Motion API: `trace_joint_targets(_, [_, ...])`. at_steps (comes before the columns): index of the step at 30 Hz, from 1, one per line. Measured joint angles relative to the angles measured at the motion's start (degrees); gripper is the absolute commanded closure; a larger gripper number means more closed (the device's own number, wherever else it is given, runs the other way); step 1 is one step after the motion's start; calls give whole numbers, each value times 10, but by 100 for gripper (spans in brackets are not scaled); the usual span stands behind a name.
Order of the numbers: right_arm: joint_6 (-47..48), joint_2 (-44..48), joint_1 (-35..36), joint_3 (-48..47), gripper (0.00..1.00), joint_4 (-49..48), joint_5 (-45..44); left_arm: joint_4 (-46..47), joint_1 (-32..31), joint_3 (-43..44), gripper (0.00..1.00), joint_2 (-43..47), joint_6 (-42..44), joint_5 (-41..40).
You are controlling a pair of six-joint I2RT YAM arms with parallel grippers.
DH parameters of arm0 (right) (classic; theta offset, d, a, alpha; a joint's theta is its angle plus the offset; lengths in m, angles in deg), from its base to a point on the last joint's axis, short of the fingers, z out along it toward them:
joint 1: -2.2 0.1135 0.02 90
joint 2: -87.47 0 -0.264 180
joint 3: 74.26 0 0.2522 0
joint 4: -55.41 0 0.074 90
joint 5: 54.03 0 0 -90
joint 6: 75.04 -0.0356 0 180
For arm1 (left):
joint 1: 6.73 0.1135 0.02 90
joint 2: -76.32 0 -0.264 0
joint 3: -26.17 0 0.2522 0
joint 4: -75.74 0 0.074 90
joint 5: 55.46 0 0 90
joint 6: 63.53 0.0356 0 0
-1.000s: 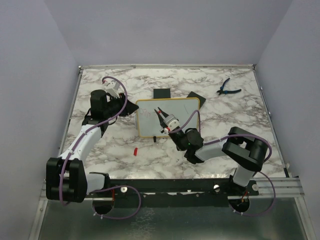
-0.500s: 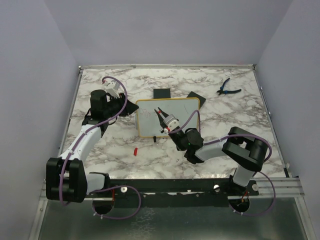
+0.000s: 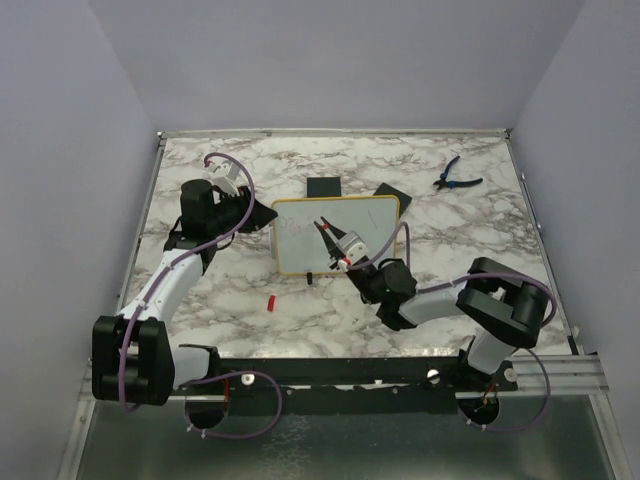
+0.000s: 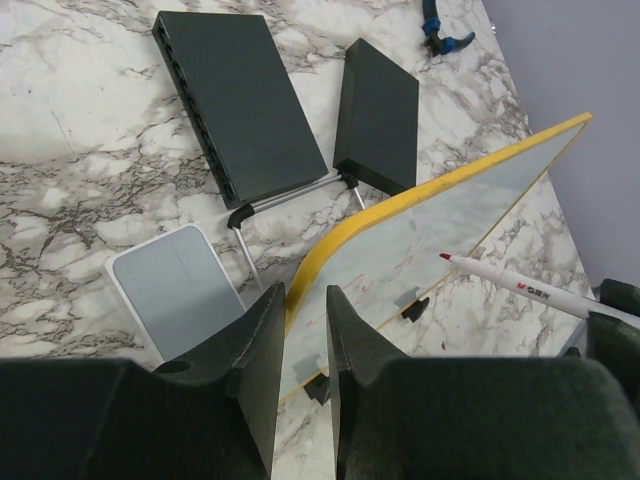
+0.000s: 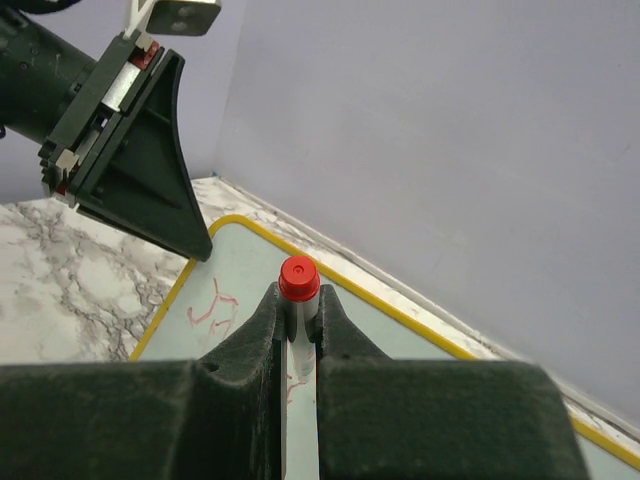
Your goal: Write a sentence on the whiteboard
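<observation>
pinching the yellow frame of the whiteboard (image 4: pixel 430 225) between the two dark fingers (image 4: pixel 258 350) of the left gripper (image 4: pixel 304 300), drawn close with only the frame's edge between them, on the board's left side near its far corner. clamping a white marker (image 5: pixel 299 278) between the pressed-in fingers (image 5: pixel 252 340) of the right gripper (image 5: pixel 298 302), with the marker's red end standing out past the fingertips and over the board's white face; cannot tell whether the tip meets the surface. showing the sentence (image 5: pixel 215 305) as faint, thin red strokes on the left part of the white face, between the left fingers and the marker tip, with a few more red marks just beside the marker. seen from above, locating the board around the middle of the marbled table (image 3: pixel 470 225), a little toward the far side. marking one small black foot (image 3: pixel 311 274) at the board's near edge. placing a flat black square (image 3: pixel 323 187) just beyond the far edge and a second black square (image 3: pixel 391 194) touching or nearly touching the far right corner. setting a white-rimmed grey tile (image 4: pixel 175 290) on the table just beside the left fingers, on the outer side of the frame in the left wrist view. noting a small red cap (image 3: pixel 270 302) on the marble near the board's near left corner but apart from it, and blue-handled pliers (image 3: pixel 455 178) well apart at the far right of the table
</observation>
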Motion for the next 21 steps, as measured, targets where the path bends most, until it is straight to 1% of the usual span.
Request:
trace_joint_targets(8, [-23, 75, 5, 37, 99, -2, 16, 0, 0, 0, 76, 0, 0, 0])
trace_joint_targets(21, [-28, 67, 7, 40, 99, -1, 10, 0, 0, 0, 76, 2, 0, 0])
